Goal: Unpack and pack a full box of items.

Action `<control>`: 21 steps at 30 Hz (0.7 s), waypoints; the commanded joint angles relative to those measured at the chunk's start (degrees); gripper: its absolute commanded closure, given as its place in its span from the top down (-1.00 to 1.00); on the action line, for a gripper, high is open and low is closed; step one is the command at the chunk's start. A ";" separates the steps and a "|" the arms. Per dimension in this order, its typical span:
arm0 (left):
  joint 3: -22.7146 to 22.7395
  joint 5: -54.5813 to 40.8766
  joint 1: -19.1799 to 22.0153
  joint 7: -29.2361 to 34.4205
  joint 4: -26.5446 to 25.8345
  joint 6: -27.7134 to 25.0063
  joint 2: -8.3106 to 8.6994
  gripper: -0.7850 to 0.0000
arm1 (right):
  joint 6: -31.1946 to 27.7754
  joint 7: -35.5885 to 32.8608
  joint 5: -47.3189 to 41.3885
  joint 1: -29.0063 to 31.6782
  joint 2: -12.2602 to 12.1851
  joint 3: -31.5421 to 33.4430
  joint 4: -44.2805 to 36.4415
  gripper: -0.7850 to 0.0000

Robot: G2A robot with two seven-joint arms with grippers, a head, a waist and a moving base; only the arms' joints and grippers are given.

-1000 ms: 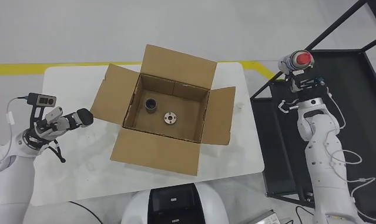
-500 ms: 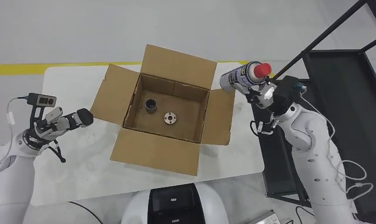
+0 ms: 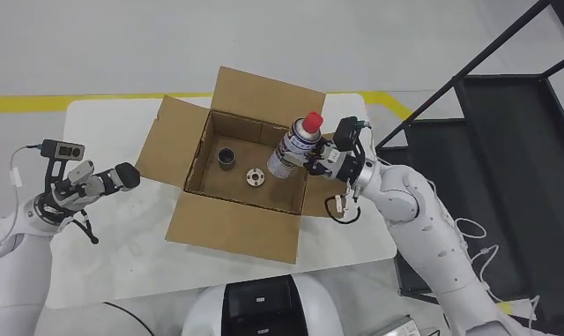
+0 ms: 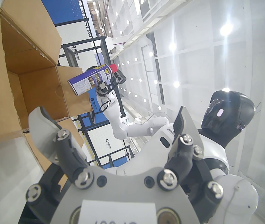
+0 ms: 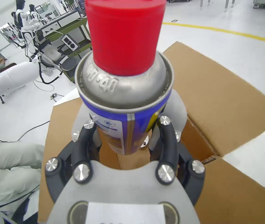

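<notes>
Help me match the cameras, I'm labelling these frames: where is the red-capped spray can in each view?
Top view: spray can tilted over the cardboard box's right edge, held in the right gripper.
Left wrist view: the can is far off, at the box's far side.
Right wrist view: the can is close up, cap toward the camera, clamped in the gripper.
Shared landmark: the open cardboard box.

Bright, even overhead light falls on the white surface (image 3: 115,257); soft shadow fills the box (image 3: 236,233). Ceiling lamps (image 4: 225,30) flare with streaks in the left wrist view, whose edges bow outward.
</notes>
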State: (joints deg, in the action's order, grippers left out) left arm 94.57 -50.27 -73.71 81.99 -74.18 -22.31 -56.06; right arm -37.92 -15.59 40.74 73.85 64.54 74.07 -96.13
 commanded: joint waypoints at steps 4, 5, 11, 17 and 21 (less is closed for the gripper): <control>0.00 0.00 0.00 0.00 0.00 0.00 0.00 1.00 | -0.07 0.07 0.27 0.06 -0.01 0.12 -0.07 -1.00; 0.00 0.00 0.00 0.00 0.00 0.00 0.00 1.00 | -0.07 0.07 0.27 0.06 -0.01 0.12 -0.07 -1.00; 0.00 0.00 0.00 0.00 0.00 0.00 0.00 1.00 | -0.07 0.07 0.27 0.06 -0.01 0.12 -0.07 -1.00; 0.00 0.00 0.00 0.00 0.00 0.00 0.00 1.00 | 16.48 -14.55 -13.02 0.02 -0.06 0.56 -2.70 -1.00; 0.00 0.00 0.00 0.00 0.00 0.00 0.00 1.00 | 24.14 -20.50 -21.57 -0.98 0.10 0.72 -4.41 -1.00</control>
State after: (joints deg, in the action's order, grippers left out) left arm 94.57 -50.27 -73.71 81.99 -74.18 -22.31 -56.06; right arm -15.09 -35.79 21.97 73.02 64.58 74.69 -100.77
